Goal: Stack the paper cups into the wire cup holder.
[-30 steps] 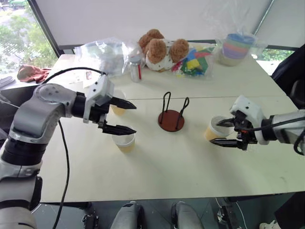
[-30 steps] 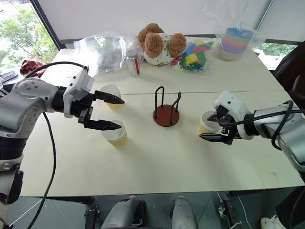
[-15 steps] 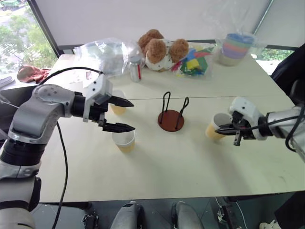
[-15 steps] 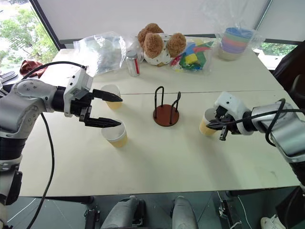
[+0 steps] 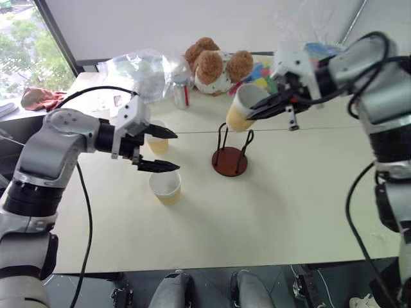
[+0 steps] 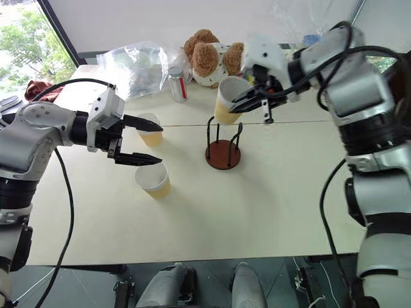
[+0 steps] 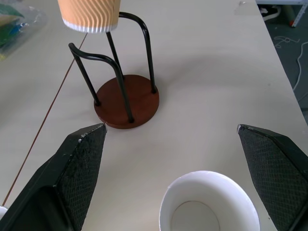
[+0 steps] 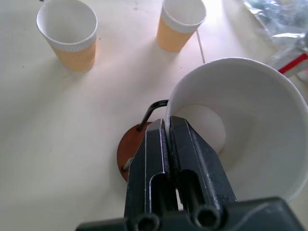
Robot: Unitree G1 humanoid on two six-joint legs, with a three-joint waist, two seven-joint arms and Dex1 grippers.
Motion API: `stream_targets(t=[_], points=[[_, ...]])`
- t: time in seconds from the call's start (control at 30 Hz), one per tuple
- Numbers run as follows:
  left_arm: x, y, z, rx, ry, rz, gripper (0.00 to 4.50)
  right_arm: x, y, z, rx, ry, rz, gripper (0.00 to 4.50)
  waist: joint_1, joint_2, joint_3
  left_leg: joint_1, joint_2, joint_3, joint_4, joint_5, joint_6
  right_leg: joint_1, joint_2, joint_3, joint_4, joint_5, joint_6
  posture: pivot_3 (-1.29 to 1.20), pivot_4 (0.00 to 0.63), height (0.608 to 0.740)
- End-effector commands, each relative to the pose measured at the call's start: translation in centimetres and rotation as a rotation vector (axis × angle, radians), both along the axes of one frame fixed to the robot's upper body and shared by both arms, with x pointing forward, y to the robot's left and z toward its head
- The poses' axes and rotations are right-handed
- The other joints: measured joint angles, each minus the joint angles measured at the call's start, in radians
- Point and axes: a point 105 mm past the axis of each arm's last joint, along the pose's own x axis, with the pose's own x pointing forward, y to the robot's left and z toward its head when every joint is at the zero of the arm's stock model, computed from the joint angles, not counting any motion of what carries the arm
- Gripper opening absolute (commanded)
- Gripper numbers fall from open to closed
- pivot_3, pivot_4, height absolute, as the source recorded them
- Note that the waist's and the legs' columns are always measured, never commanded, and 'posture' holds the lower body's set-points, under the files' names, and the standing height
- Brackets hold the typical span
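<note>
Left eye view gives us the broad cream tabletop [image 5: 270, 212] first, with a teddy bear [image 5: 215, 64], a clear plastic bag [image 5: 138, 70] and a wrapped stack of pastel bowls [image 5: 321, 58] along its far edge. Near the middle stands the wire cup holder [image 5: 230, 159], red-brown base flat, two black loops upright. Our right hand [image 5: 273, 106] hangs above it, fingers pinched tight on the rim of a tilted paper cup [image 5: 243, 108] that is clear of the tabletop and over the loops. Our left hand [image 5: 168, 149] sits beside two more cups, jaws spread wide and holding nothing: the near cup [image 5: 166, 187] stands just below its lower finger, the far cup [image 5: 157, 142] behind its upper finger.

Right wrist view adds what the head views hide: one finger inside the held cup's wall, one outside, with the holder's base directly beneath. Left wrist view shows the held cup's ribbed bottom just at the top of the loops.
</note>
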Motion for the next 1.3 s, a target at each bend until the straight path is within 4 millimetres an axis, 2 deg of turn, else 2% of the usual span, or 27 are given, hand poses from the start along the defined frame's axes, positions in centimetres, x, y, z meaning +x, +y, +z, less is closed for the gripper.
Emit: stream_targets(t=[0.03, 0.17, 0.47, 0.57, 0.67, 0.77, 0.87, 0.93, 1.0, 1.13, 1.3], points=[[-0.4, 0.3, 0.8, -0.007, -0.036, 0.019, 4.50, -0.2, 0.3, 1.4, 0.005, -0.025, 0.032, 0.06, -0.003, 0.000, 0.000, 0.000, 0.000, 0.000, 0.000, 0.000, 0.000, 0.000, 0.000, 0.000, 0.000, 0.000, 0.000, 0.00, 0.150, 0.740], [-0.6, 0.4, 0.6, -0.015, -0.037, 0.033, 4.50, 0.2, 0.4, 0.1, -0.020, 0.029, 0.048, 0.06, -0.006, 0.000, 0.000, 0.000, 0.000, 0.000, 0.000, 0.000, 0.000, -0.001, 0.000, 0.000, 0.001, 0.000, 0.000, 0.00, 0.150, 0.740], [-0.7, 0.4, 0.6, -0.020, -0.040, 0.044, 4.50, 0.9, 0.6, -0.7, -0.021, 0.072, 0.045, 0.06, -0.004, 0.000, 0.000, 0.000, 0.000, 0.000, 0.000, 0.001, -0.001, -0.001, 0.000, 0.001, 0.002, 0.000, 0.000, 0.00, 0.150, 0.740], [-0.7, 0.4, 0.6, -0.020, -0.041, 0.044, 4.50, 1.2, 0.7, -0.9, -0.020, 0.073, 0.039, 0.86, -0.005, 0.000, 0.000, 0.000, 0.000, 0.000, 0.000, 0.001, -0.001, -0.002, 0.000, 0.001, 0.002, 0.000, 0.000, 0.00, 0.150, 0.740], [-0.6, 0.5, 0.8, -0.019, -0.045, 0.045, 4.50, 1.5, 0.8, -0.4, 0.009, 0.060, 0.020, 2.27, -0.006, 0.000, 0.000, 0.000, 0.000, 0.000, 0.000, 0.001, -0.001, -0.002, 0.000, 0.001, 0.002, 0.000, 0.000, 0.00, 0.150, 0.740], [-0.6, 0.5, 0.9, -0.015, -0.050, 0.042, 4.50, 1.6, 0.6, 0.2, 0.028, 0.039, 0.008, 2.27, -0.005, 0.000, 0.000, 0.000, 0.000, 0.000, 0.000, 0.001, -0.001, -0.002, 0.000, 0.001, 0.002, 0.000, 0.000, 0.00, 0.150, 0.740], [-1.2, 0.5, 1.3, 0.003, -0.057, 0.005, 4.50, 1.2, -0.3, 1.7, 0.078, -0.001, -0.016, 2.27, -0.004, 0.000, 0.000, 0.000, 0.000, 0.000, 0.000, 0.001, -0.001, -0.002, 0.000, 0.001, 0.002, 0.000, 0.000, 0.00, 0.150, 0.740], [-2.1, 1.1, 1.9, 0.046, -0.053, -0.039, 4.50, -0.9, -0.9, 3.6, 0.203, 0.028, 0.011, 2.27, -0.002, 0.000, 0.001, 0.000, 0.000, 0.000, 0.000, 0.001, -0.002, -0.002, 0.000, 0.001, 0.002, 0.000, 0.000, 0.00, 0.150, 0.740], [-2.8, 1.9, 2.5, 0.097, -0.043, -0.067, 4.50, -3.5, -1.3, 4.0, 0.297, 0.097, 0.056, 2.27, 0.000, 0.000, 0.001, -0.002, 0.000, -0.001, -0.001, 0.001, -0.002, -0.004, 0.000, 0.001, 0.002, 0.000, 0.000, 0.00, 0.150, 0.740], [-4.8, 3.4, 2.5, 0.219, 0.021, -0.124, 4.50, -8.5, -1.9, 0.7, 0.449, 0.325, 0.096, 2.27, 0.000, -0.002, -0.001, -0.003, 0.000, -0.006, 0.000, -0.001, -0.004, -0.002, 0.001, -0.001, 0.002, 0.000, 0.000, 0.00, 0.150, 0.740], [-6.6, 3.9, 0.8, 0.360, 0.063, -0.188, 4.50, -10.3, -2.1, -4.1, 0.542, 0.441, -0.062, 2.27, -0.002, -0.001, 0.000, -0.002, 0.000, -0.004, 0.000, -0.002, -0.003, 0.000, -0.001, 0.001, 0.000, 0.000, 0.000, 0.00, 0.150, 0.740]])
